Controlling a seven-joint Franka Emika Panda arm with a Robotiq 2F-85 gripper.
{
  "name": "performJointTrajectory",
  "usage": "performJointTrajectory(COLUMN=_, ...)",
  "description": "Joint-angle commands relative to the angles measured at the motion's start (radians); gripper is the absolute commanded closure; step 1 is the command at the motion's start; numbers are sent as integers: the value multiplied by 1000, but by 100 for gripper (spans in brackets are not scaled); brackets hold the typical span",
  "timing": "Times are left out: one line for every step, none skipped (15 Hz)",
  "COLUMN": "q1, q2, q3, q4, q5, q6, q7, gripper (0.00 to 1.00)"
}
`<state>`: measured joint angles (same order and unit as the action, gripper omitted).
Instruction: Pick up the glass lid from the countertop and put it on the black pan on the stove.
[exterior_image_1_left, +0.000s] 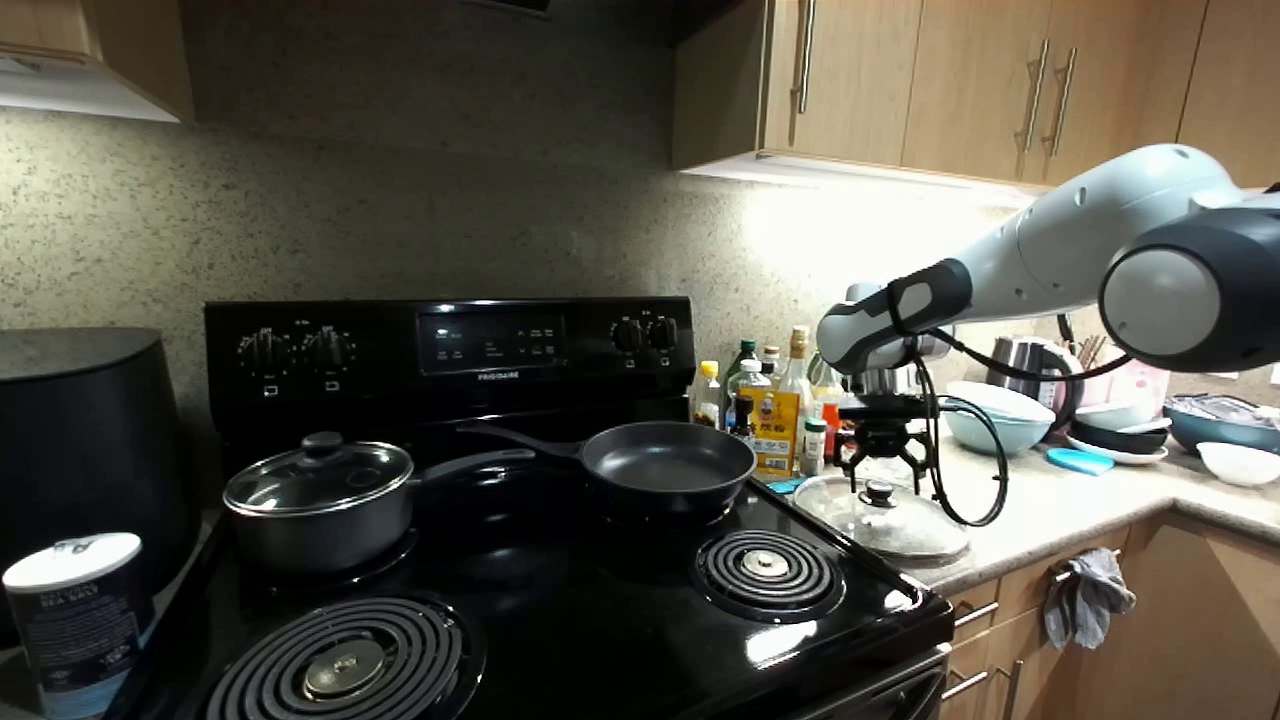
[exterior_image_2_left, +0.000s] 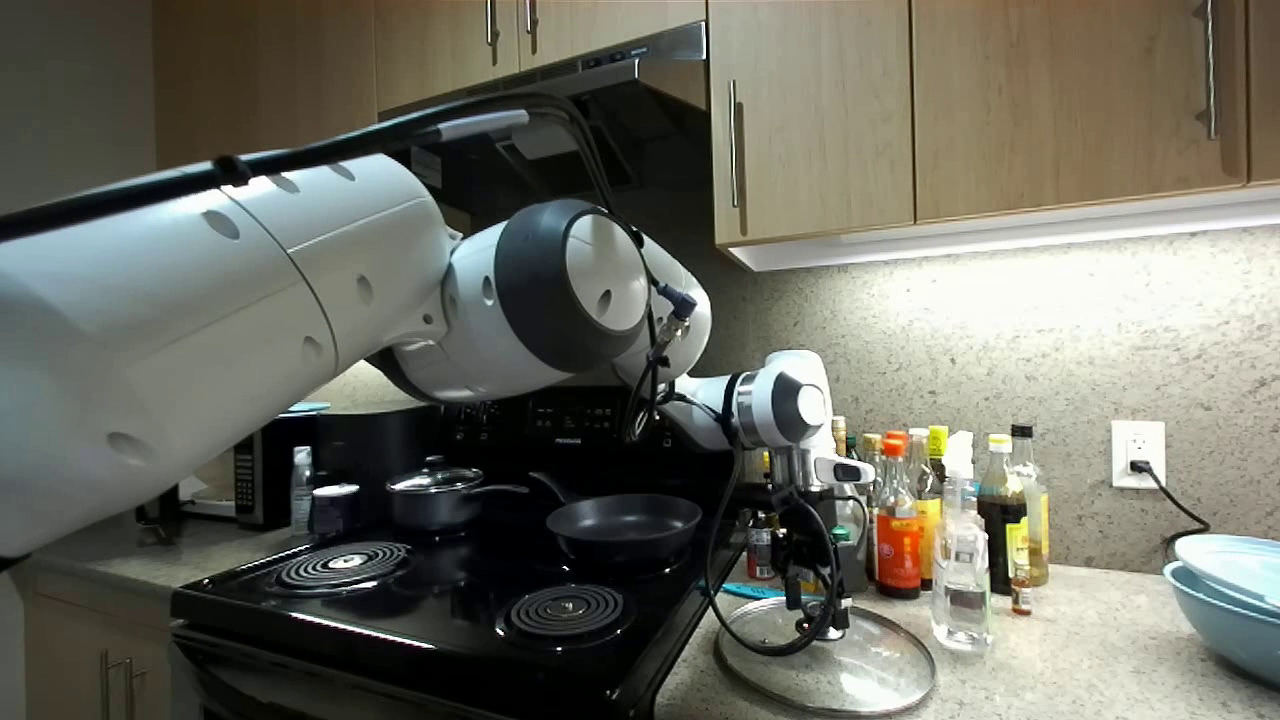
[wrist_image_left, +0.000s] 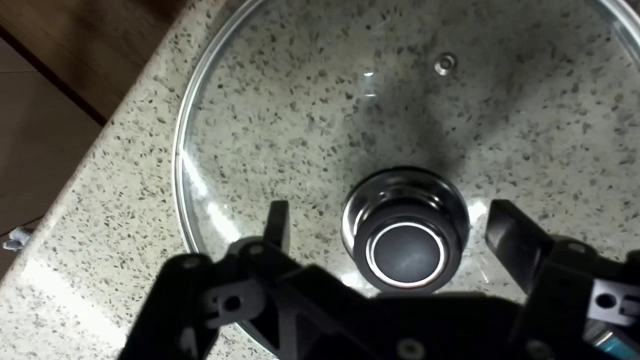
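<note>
While the end effector (wrist_image_left: 392, 223) hangs spread wide over the glass lid (exterior_image_2_left: 832, 672), the round knob (wrist_image_left: 407, 252) lies between its fingers (wrist_image_left: 512, 240), clear of both; the lid rests near the front edge of the bench (exterior_image_2_left: 1060, 655), just beside the stove (exterior_image_1_left: 560, 610); closing inward, then lifting across to the black frying pan (exterior_image_1_left: 668, 462), seems called for.

A robot hand (wrist_image_left: 389, 225), fingers (wrist_image_left: 277, 225) parted, flanks the dark knob (wrist_image_left: 407, 252) of a glass lid (wrist_image_left: 360, 145), a gap on either side, the lid resting on a speckled table (wrist_image_left: 125, 210) near its edge.
</note>
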<state>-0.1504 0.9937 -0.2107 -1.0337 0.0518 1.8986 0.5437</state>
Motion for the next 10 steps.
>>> performJointTrajectory(q1=-5, q2=11, q3=5, q4=15, q5=7, q6=-10, q7=-1, gripper=0)
performJointTrajectory(q1=-12, q2=26, q3=12, q4=33, q5=10, q6=-17, q7=2, gripper=0)
performJointTrajectory(q1=-15, q2=35, q3=16, q4=38, q5=13, q6=-16, q7=-1, gripper=0)
performJointTrajectory(q1=-17, q2=45, q3=19, q4=46, q5=15, q6=-16, q7=-3, gripper=0)
performJointTrajectory(q1=-19, q2=54, q3=21, q4=53, q5=17, q6=-16, q7=-2, gripper=0)
performJointTrajectory(q1=-21, q2=63, q3=25, q4=60, q5=18, q6=-11, q7=-6, gripper=0)
performJointTrajectory(q1=-22, q2=65, q3=27, q4=60, q5=21, q6=7, q7=-10, gripper=25)
performJointTrajectory(q1=-22, q2=70, q3=27, q4=66, q5=20, q6=13, q7=-8, gripper=26)
performJointTrajectory(q1=-22, q2=73, q3=27, q4=71, q5=19, q6=21, q7=-6, gripper=33)
performJointTrajectory(q1=-22, q2=76, q3=29, q4=77, q5=18, q6=23, q7=-7, gripper=40)
